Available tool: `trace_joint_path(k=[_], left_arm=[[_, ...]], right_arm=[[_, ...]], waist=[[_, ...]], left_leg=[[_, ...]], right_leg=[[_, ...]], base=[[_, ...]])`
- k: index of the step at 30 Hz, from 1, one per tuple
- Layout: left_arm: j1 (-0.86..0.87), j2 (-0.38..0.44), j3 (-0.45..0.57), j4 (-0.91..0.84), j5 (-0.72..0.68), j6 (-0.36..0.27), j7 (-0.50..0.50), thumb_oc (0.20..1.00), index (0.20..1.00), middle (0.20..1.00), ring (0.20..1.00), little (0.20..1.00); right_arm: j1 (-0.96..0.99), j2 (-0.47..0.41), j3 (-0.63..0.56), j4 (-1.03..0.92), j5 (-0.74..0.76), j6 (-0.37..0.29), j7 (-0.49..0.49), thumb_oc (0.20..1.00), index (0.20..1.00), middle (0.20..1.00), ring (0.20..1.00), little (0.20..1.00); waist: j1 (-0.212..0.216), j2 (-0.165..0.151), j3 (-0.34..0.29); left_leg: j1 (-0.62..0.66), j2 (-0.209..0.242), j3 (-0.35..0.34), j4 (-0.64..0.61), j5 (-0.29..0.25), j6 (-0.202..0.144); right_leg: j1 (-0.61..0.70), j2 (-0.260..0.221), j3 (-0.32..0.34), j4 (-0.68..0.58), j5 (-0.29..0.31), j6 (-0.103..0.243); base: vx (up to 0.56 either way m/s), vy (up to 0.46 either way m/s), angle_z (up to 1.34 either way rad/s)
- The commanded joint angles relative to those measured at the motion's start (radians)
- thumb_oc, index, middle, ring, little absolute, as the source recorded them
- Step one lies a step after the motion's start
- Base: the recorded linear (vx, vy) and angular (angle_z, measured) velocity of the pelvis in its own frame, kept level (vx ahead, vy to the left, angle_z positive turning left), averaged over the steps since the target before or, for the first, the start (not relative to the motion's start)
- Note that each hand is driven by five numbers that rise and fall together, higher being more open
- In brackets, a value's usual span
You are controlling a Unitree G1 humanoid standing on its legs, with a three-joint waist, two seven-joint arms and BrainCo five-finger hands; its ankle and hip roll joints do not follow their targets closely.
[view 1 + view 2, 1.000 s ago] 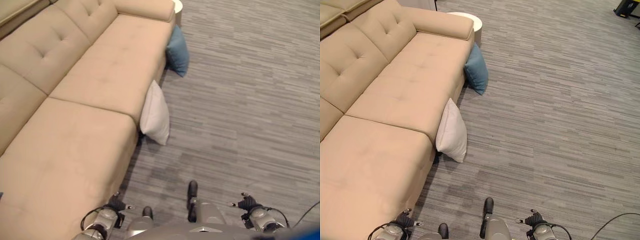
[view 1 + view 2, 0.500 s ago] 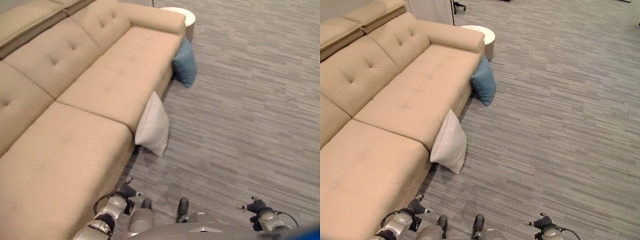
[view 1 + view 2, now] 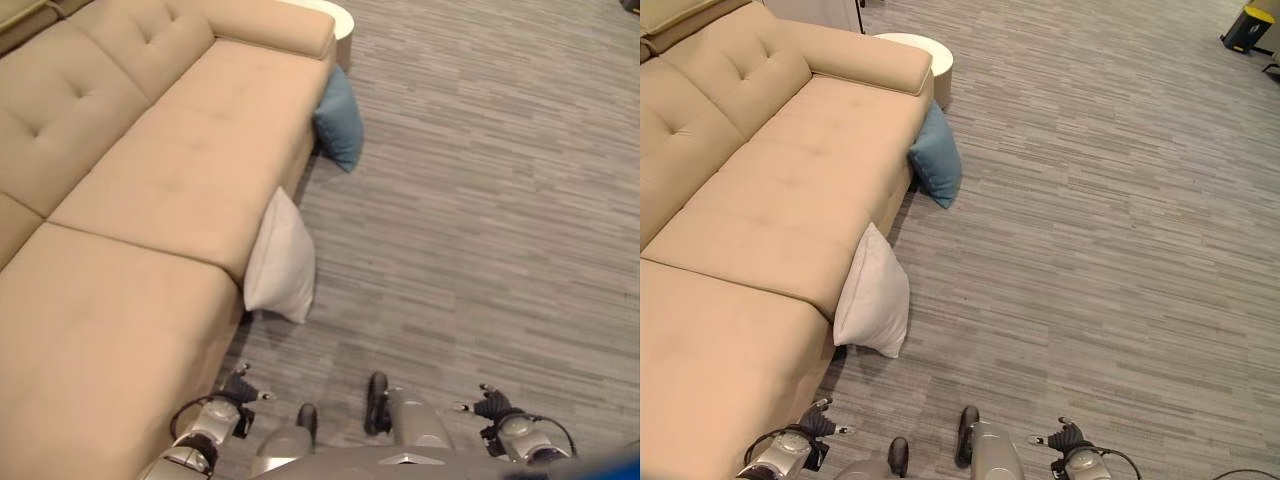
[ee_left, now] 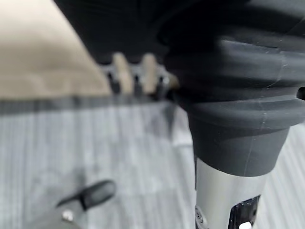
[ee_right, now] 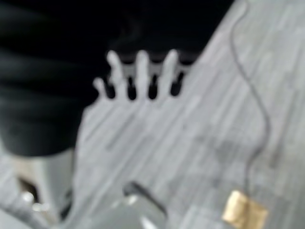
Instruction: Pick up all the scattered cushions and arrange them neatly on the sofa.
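Cushions lie off the long beige tufted fabric sofa [image 3: 150, 190]: a white square cushion [image 3: 280, 262] leans on its front edge and a blue square cushion [image 3: 338, 122] props farther along, by the armrest, probably dropped there. Left hand [image 4: 136, 76] and right hand [image 5: 138, 76] hang with straight, spread fingers, holding nothing. Compared with half a second ago the view has swung, cushions unmoved.
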State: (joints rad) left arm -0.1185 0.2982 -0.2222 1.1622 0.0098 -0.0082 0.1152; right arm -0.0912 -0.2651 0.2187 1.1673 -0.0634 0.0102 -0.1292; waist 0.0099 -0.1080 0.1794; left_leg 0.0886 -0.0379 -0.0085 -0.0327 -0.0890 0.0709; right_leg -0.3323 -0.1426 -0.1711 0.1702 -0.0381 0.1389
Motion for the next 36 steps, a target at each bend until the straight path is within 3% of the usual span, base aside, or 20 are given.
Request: trace_joint_path(k=[1, 3, 7, 8, 9, 10, 11, 13, 16, 18, 20, 21, 25, 27, 29, 31, 33, 34, 35, 36], left_arm=[[-0.012, 0.009, 0.005, -0.023, -0.021, -0.035, 0.005, 1.0, 1.0, 1.0, 1.0, 1.0], [-0.011, 0.002, 0.004, -0.019, -0.028, -0.039, 0.004, 1.0, 1.0, 1.0, 1.0, 1.0], [-0.002, -0.019, 0.001, -0.009, -0.043, -0.033, 0.005, 1.0, 1.0, 1.0, 1.0, 1.0], [0.005, -0.026, 0.009, -0.007, -0.075, -0.031, 0.008, 1.0, 1.0, 1.0, 1.0, 1.0], [0.005, -0.026, 0.009, -0.007, -0.075, -0.031, 0.008, 1.0, 1.0, 1.0, 1.0, 1.0], [-0.001, -0.027, 0.006, -0.009, -0.079, -0.029, 0.009, 1.0, 1.0, 1.0, 1.0, 1.0], [-0.012, -0.027, 0.001, -0.018, -0.087, -0.03, 0.01, 1.0, 1.0, 1.0, 1.0, 1.0], [-0.033, -0.024, -0.009, -0.031, -0.103, -0.026, 0.014, 1.0, 1.0, 1.0, 1.0, 1.0], [-0.043, -0.025, -0.024, -0.05, -0.106, -0.03, 0.011, 1.0, 1.0, 1.0, 1.0, 1.0], [-0.044, -0.022, -0.027, -0.055, -0.101, -0.02, 0.016, 1.0, 1.0, 1.0, 1.0, 1.0], [-0.029, -0.018, -0.013, -0.048, -0.102, -0.022, 0.017, 1.0, 1.0, 1.0, 1.0, 1.0], [-0.014, -0.015, 0.001, -0.05, -0.119, -0.03, 0.012, 1.0, 1.0, 1.0, 1.0, 1.0], [-0.004, -0.003, 0.017, -0.046, -0.118, -0.027, 0.014, 1.0, 1.0, 1.0, 1.0, 1.0], [-0.012, 0.017, 0.018, -0.065, -0.126, -0.028, 0.017, 1.0, 1.0, 1.0, 1.0, 1.0], [-0.012, 0.02, 0.019, -0.067, -0.125, -0.031, 0.019, 1.0, 1.0, 1.0, 1.0, 1.0], [-0.018, 0.025, 0.021, -0.073, -0.132, -0.038, 0.026, 1.0, 1.0, 1.0, 1.0, 1.0], [-0.021, 0.024, 0.023, -0.067, -0.134, -0.043, 0.027, 1.0, 1.0, 1.0, 1.0, 1.0], [-0.032, 0.021, 0.022, -0.053, -0.135, -0.046, 0.025, 1.0, 1.0, 1.0, 1.0, 1.0], [-0.034, 0.021, 0.018, -0.037, -0.127, -0.045, 0.02, 1.0, 1.0, 1.0, 1.0, 1.0], [-0.034, 0.02, 0.018, -0.036, -0.127, -0.046, 0.02, 1.0, 1.0, 1.0, 1.0, 1.0]], right_arm=[[-0.032, -0.03, 0.029, 0.029, 0.013, -0.013, 0.002, 1.0, 1.0, 1.0, 1.0, 1.0], [-0.023, -0.034, 0.031, 0.03, 0.012, -0.016, 0.003, 1.0, 1.0, 1.0, 1.0, 1.0], [-0.009, -0.048, 0.033, 0.043, 0.005, -0.007, 0.006, 1.0, 1.0, 1.0, 1.0, 1.0], [0.009, -0.052, 0.027, 0.041, 0.014, -0.012, 0.002, 1.0, 1.0, 1.0, 1.0, 1.0], [0.009, -0.052, 0.027, 0.041, 0.014, -0.012, 0.002, 1.0, 1.0, 1.0, 1.0, 1.0], [0.014, -0.055, 0.024, 0.039, 0.024, -0.014, -0.003, 1.0, 1.0, 1.0, 1.0, 1.0], [0.018, -0.061, 0.026, 0.035, 0.03, -0.018, -0.01, 1.0, 1.0, 1.0, 1.0, 1.0], [0.01, -0.065, 0.025, 0.041, 0.037, -0.008, -0.016, 1.0, 1.0, 1.0, 1.0, 1.0], [0.014, -0.061, 0.022, 0.042, 0.053, -0.007, -0.014, 1.0, 1.0, 1.0, 1.0, 1.0], [0.022, -0.058, 0.015, 0.047, 0.061, -0.005, -0.017, 1.0, 1.0, 1.0, 1.0, 1.0], [0.019, -0.057, 0.017, 0.056, 0.051, -0.003, -0.012, 1.0, 1.0, 1.0, 1.0, 1.0], [0.014, -0.036, 0.031, 0.04, 0.037, -0.012, -0.012, 1.0, 1.0, 1.0, 1.0, 1.0], [0.011, -0.016, 0.028, 0.007, 0.039, -0.022, -0.004, 1.0, 1.0, 1.0, 1.0, 1.0], [-0.003, -0.008, 0.029, -0.021, 0.055, -0.03, -0.007, 1.0, 1.0, 1.0, 1.0, 1.0], [-0.004, -0.008, 0.032, -0.025, 0.057, -0.032, -0.006, 1.0, 1.0, 1.0, 1.0, 1.0], [-0.019, -0.008, 0.043, -0.038, 0.076, -0.04, -0.002, 1.0, 1.0, 1.0, 1.0, 1.0], [-0.028, -0.01, 0.056, -0.041, 0.084, -0.044, -0.001, 1.0, 1.0, 1.0, 1.0, 1.0], [-0.027, -0.011, 0.061, -0.046, 0.099, -0.045, 0.001, 1.0, 1.0, 1.0, 1.0, 1.0], [-0.02, -0.013, 0.059, -0.047, 0.105, -0.044, 0.003, 1.0, 1.0, 1.0, 1.0, 1.0], [-0.02, -0.013, 0.059, -0.047, 0.105, -0.044, 0.003, 1.0, 1.0, 1.0, 1.0, 1.0]], waist=[[-0.034, -0.009, 0.003], [-0.051, -0.006, -0.009], [-0.064, 0.005, -0.045], [-0.065, 0.02, -0.047], [-0.067, 0.017, -0.049], [-0.062, 0.005, -0.038], [-0.05, -0.008, -0.017], [-0.036, -0.03, 0.01], [-0.015, -0.034, 0.021], [-0.005, 0.004, 0.015], [0.008, 0.004, 0.012], [0.029, -0.001, 0.01], [0.026, -0.004, 0.021], [0.028, -0.001, 0.034], [0.03, -0.004, 0.035], [0.02, -0.007, 0.034], [0.007, -0.018, 0.038], [-0.016, -0.024, 0.039], [-0.03, -0.026, 0.04], [-0.032, -0.024, 0.041]], left_leg=[[0.044, -0.006, -0.105, 0.105, -0.097, -0.076], [0.079, 0.006, -0.165, 0.104, -0.1, -0.088], [0.121, 0.06, -0.234, 0.144, -0.072, -0.122], [0.08, 0.098, -0.244, 0.238, 0.03, -0.152], [0.077, 0.095, -0.246, 0.236, 0.033, -0.152], [0.002, 0.109, -0.221, 0.335, 0.094, -0.158], [-0.075, 0.115, -0.191, 0.438, 0.114, -0.147], [-0.174, 0.099, -0.111, 0.471, 0.082, -0.132], [-0.268, 0.039, -0.012, 0.354, 0.007, -0.11], [-0.322, 0.061, 0.143, 0.167, 0.124, -0.111], [-0.294, 0.048, 0.113, 0.19, 0.088, -0.104], [-0.262, 0.003, 0.049, 0.184, 0.061, -0.081], [-0.225, -0.004, 0.04, 0.174, 0.043, -0.056], [-0.201, -0.008, -0.015, 0.171, 0.028, -0.039], [-0.195, -0.012, -0.03, 0.176, 0.019, -0.038], [-0.164, -0.026, -0.08, 0.158, 0.009, -0.039], [-0.135, -0.049, -0.132, 0.149, 0.002, -0.047], [-0.109, -0.082, -0.219, 0.135, -0.004, -0.051], [-0.097, -0.096, -0.268, 0.132, -0.006, -0.054], [-0.094, -0.094, -0.271, 0.132, -0.008, -0.053]], right_leg=[[0.047, 0.044, 0.167, -0.165, 0.175, 0.046], [0.034, 0.072, 0.253, -0.129, 0.182, 0.057], [0.035, 0.092, 0.247, -0.056, 0.169, 0.03], [0.058, 0.105, 0.208, -0.026, 0.122, -0.005], [0.056, 0.102, 0.207, -0.027, 0.124, -0.004], [0.082, 0.089, 0.187, -0.032, 0.109, -0.02], [0.107, 0.083, 0.168, -0.031, 0.092, -0.041], [0.148, 0.073, 0.122, -0.039, 0.061, -0.06], [0.202, 0.066, 0.066, -0.054, 0.024, -0.053], [0.254, 0.099, 0.013, -0.068, -0.011, -0.056], [0.257, 0.097, 0.014, -0.033, -0.034, -0.052], [0.243, 0.079, -0.007, 0.079, -0.04, -0.03], [0.192, 0.024, -0.025, 0.245, 0.027, 0.01], [0.13, 0.038, 0.047, 0.365, 0.061, 0.005], [0.118, 0.039, 0.063, 0.35, 0.058, -0.002], [0.093, 0.093, 0.127, 0.244, 0.025, -0.018], [0.087, 0.127, 0.202, 0.089, 0.039, -0.016], [0.05, 0.173, 0.335, -0.046, 0.081, -0.004], [0.037, 0.198, 0.408, -0.066, 0.099, 0.006], [0.04, 0.199, 0.404, -0.067, 0.097, 0.006]], base=[[0.44, -0.133, 0.53], [0.46, -0.22, 0.9], [0.36, -0.237, 1.07], [0.3, -0.268, 0.29], [0.23, -0.295, 0.46], [0.08, -0.25, 0.66], [0.1, -0.365, 1.14], [0.1, -0.326, 1.07], [0.21, -0.169, 0.8], [0.34, -0.04, 0.87], [0.26, 0.081, 0.56], [0.27, 0.109, -0.02], [0.19, 0.073, 0.1], [0.2, 0.053, 0.47], [0.13, 0.008, 0.42], [0.24, -0.047, 0.81], [0.33, -0.091, 0.5], [0.38, -0.107, 0.67], [0.32, -0.085, 1.16], [0.25, -0.113, 1.72]])
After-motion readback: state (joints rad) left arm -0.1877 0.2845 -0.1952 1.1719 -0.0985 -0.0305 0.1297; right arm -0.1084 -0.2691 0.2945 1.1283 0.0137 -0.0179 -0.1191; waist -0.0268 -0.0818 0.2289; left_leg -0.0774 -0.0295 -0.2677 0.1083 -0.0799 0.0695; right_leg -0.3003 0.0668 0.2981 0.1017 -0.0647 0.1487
